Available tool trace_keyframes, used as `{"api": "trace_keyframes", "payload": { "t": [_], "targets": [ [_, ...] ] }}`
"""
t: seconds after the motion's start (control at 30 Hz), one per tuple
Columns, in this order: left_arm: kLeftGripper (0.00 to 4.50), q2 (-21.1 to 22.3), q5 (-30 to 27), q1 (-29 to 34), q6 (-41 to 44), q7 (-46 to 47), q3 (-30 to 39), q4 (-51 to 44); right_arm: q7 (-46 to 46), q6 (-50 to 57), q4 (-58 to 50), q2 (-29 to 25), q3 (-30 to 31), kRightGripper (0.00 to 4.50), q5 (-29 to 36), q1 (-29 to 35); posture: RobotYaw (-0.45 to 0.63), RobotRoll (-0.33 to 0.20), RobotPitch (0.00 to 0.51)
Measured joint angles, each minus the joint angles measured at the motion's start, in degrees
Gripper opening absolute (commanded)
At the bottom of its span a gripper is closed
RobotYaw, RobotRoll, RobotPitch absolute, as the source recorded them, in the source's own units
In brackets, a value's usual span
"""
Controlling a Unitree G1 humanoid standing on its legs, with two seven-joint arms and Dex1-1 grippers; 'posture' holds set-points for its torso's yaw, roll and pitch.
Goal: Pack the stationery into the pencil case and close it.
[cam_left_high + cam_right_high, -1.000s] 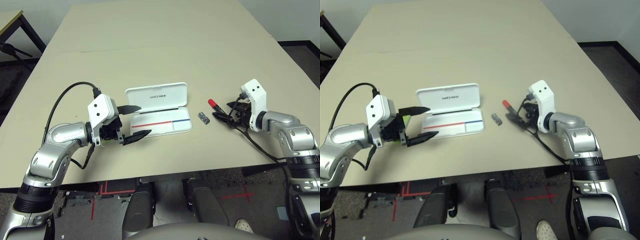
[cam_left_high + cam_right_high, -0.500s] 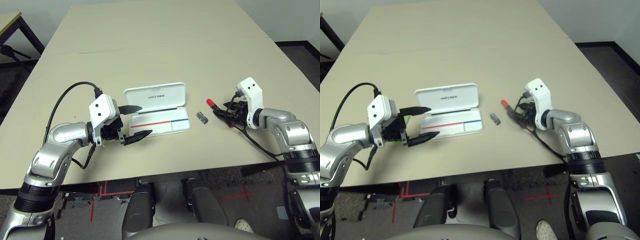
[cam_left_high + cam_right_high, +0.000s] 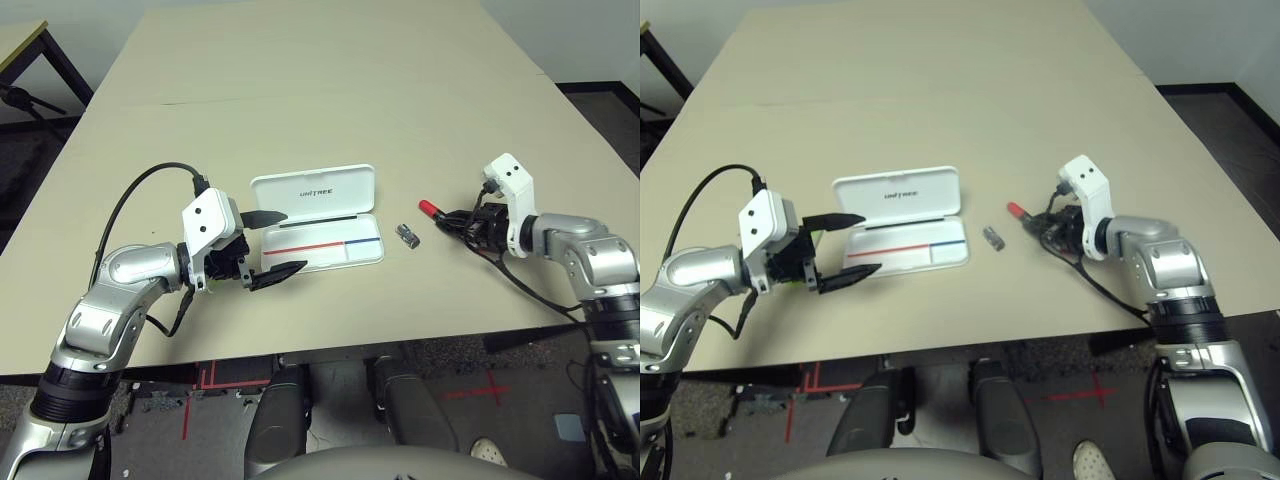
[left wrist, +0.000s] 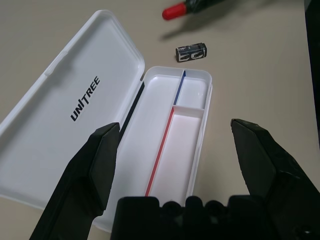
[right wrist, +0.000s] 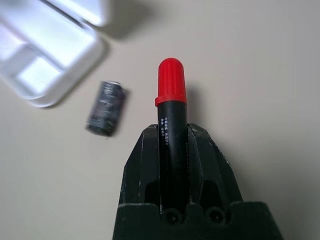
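White plastic, the pencil case (image 3: 318, 220) lies open on the table (image 3: 320, 90) between my arms, lid laid back on the far side and all three tray compartments empty, so nothing is packed yet. My right gripper (image 5: 172, 145) is clamped on the black marker (image 5: 171, 135), red cap pointing left toward the case, with the small dark printed block (image 3: 406, 236) on the table between cap and case. My left gripper (image 3: 273, 243) hangs with fingers apart at the case's left end, a lime-green highlighter (image 3: 805, 243) just beside it; all three items and the closing remain.
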Motion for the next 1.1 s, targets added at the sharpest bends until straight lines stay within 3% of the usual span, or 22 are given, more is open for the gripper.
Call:
{"api": "trace_keyframes", "payload": {
  "t": [0.23,0.4,0.67,1.1],
  "targets": [
    [4.5,0.4,0.3,-0.2,-0.3,-0.1,-0.1,0.0,14.2,-8.6,5.2,-1.8,6.2,0.54,-1.5,-9.5,0.0,0.0,0.145],
    [4.5,1.9,1.7,-0.3,-1.6,-0.8,-0.9,0.0,19.8,-15.3,11.2,2.5,12.0,0.54,-5.3,-17.5,0.01,0.0,0.142],
    [4.5,2.3,2.0,0.6,-1.9,-0.5,-1.6,-2.3,18.8,-22.2,18.9,14.7,17.4,0.54,-11.0,-22.5,0.05,0.0,0.137],
    [4.5,2.5,2.1,2.2,-1.1,0.7,-1.5,-3.9,9.4,-27.4,21.9,26.2,19.3,0.54,-16.4,-23.2,0.07,0.0,0.128]
  ]
}}
